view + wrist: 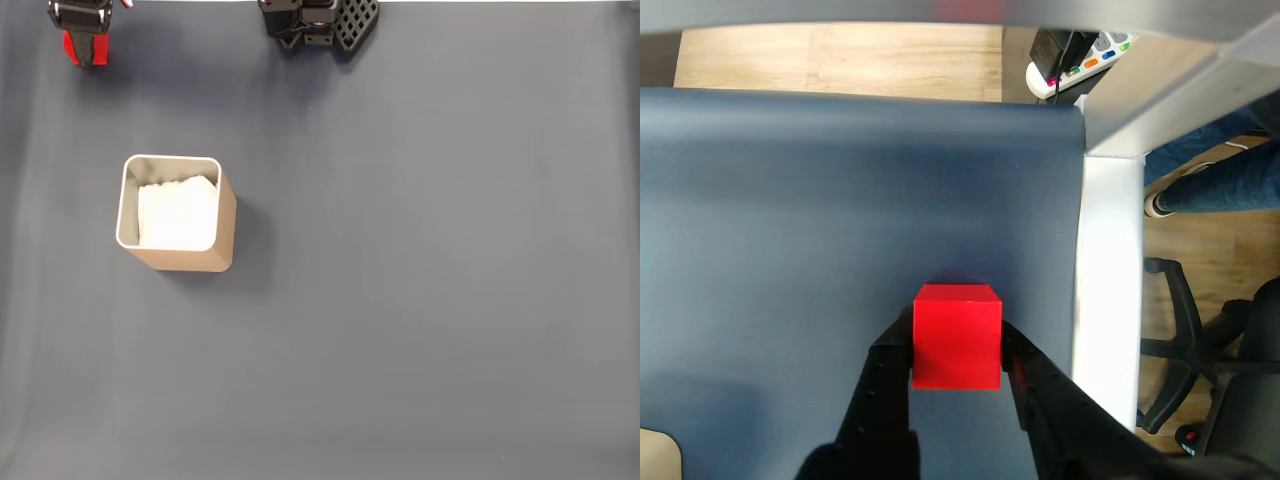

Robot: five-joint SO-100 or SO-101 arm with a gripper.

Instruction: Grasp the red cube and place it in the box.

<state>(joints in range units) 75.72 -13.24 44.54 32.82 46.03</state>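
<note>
The cube is caught and ready to ride to the box.

In the wrist view the gripper [956, 350] squeezes the red cube [956, 335] between its two black fingers [885, 375], above the dark mat [790, 200]. Next, I think, it must carry it over the box [180, 262] and let go. The fixed view shows the box left of the middle, with the cube far off at the top left.

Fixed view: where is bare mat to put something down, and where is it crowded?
The dark mat is bare right of the box, below it, and in the narrow strip to its left. It is crowded along the top edge: the claw holding the red cube at top left, the black arm base near top centre.
</note>
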